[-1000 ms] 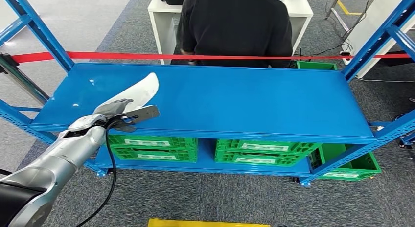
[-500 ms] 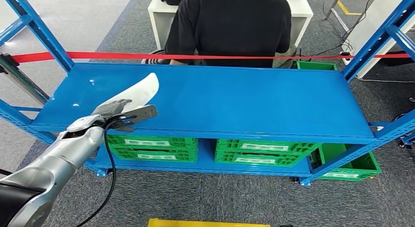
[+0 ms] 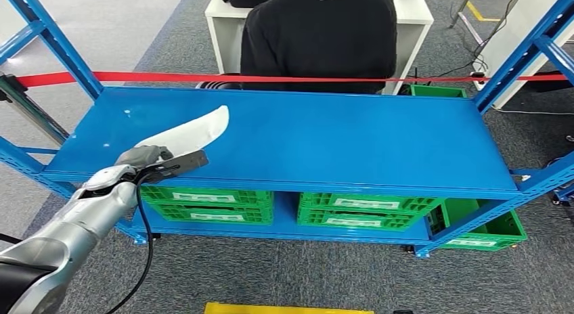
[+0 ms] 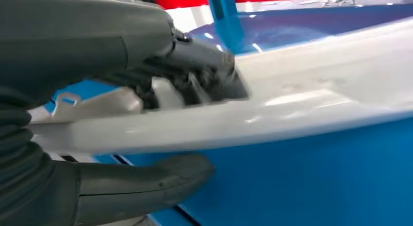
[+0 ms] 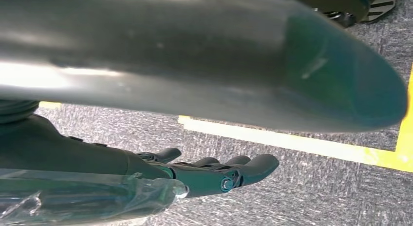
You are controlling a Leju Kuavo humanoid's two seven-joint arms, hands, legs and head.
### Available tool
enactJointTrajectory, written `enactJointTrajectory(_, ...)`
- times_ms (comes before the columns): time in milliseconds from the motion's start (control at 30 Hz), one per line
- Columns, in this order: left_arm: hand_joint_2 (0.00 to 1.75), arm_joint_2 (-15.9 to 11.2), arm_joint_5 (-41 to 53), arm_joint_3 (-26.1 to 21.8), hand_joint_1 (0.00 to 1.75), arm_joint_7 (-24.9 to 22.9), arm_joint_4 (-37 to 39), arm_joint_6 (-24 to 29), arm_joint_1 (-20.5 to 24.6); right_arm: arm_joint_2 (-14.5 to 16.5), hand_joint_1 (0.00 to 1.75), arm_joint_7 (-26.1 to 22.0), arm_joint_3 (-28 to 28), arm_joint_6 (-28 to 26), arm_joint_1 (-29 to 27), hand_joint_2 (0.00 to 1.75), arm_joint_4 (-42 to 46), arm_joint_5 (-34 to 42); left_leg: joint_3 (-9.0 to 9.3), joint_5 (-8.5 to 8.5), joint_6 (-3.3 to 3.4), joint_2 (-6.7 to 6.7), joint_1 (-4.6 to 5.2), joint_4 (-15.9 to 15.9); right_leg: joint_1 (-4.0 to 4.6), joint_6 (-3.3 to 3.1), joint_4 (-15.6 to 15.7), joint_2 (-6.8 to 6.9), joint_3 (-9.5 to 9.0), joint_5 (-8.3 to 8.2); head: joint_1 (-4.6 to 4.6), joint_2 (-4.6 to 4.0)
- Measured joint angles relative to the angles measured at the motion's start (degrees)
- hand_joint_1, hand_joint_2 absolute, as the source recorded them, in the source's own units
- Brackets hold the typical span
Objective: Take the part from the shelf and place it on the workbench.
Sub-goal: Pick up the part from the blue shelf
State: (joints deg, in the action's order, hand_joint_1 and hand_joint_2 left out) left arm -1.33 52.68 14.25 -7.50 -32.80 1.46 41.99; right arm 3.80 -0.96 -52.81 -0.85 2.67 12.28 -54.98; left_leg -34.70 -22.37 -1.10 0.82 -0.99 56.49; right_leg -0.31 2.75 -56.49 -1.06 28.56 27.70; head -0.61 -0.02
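Head view, left to right: left hand [image 3: 145, 158] at 8 o'clock, fingers [image 4: 195, 84] and thumb clamped on near end of white part [image 3: 193, 130], far end reaching toward 1 o'clock over blue shelf [image 3: 352, 138]. Right wrist view: right hand [image 5: 214, 175] holding nothing, fingers loosely extended above grey floor.

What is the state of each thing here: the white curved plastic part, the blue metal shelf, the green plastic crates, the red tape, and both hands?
White curved plastic part: held at its near end, far end over the shelf top.
Left hand: grips the part, thumb under, fingers over.
Right hand: holds nothing, fingers loosely apart, hangs above the floor.
Blue metal shelf: top level bare apart from the part.
Green plastic crates: stacked on the lower level.
Red tape: stretched taut behind the shelf.
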Motion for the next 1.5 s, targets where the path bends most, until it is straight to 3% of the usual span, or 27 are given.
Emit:
enactJointTrajectory(167,1.75,-0.25,0.17,-0.40,0.03,0.53,-0.18,-1.17,-0.23,0.00,0.00,-0.08,-0.46,0.04,0.01,0.00,0.00,-0.26,0.06,0.00,0.00,0.01,0.01,0.00,0.00,0.00,0.00,0.01,-0.05,0.00,-0.01,0.00)
enactJointTrajectory(300,1.75,-0.26,0.17,-0.89,1.75,0.61,-0.20,-1.56,-0.07,0.00,0.00,-0.07,-0.86,0.04,0.03,0.00,0.00,-0.32,0.21,0.00,0.00,0.01,0.01,-0.01,0.00,0.00,0.00,0.02,-0.18,0.01,-0.01,0.00)
enactJointTrajectory(1033,1.75,-0.57,0.26,-1.83,1.75,1.09,-0.28,-2.04,-0.24,0.00,0.00,-0.39,-1.42,0.04,0.05,0.00,0.00,-0.44,0.42,0.01,0.02,0.03,0.01,-0.03,0.00,-0.01,0.00,0.04,-0.35,0.01,-0.01,0.00)
enactJointTrajectory(1500,1.75,-0.84,0.20,-2.43,1.75,4.66,-1.19,-1.36,-1.04,0.00,0.00,-0.77,-2.17,0.26,0.04,0.00,0.00,-1.08,0.42,0.01,0.02,0.04,0.01,-0.03,0.00,-0.01,0.00,0.04,-0.35,0.01,-0.01,0.00)
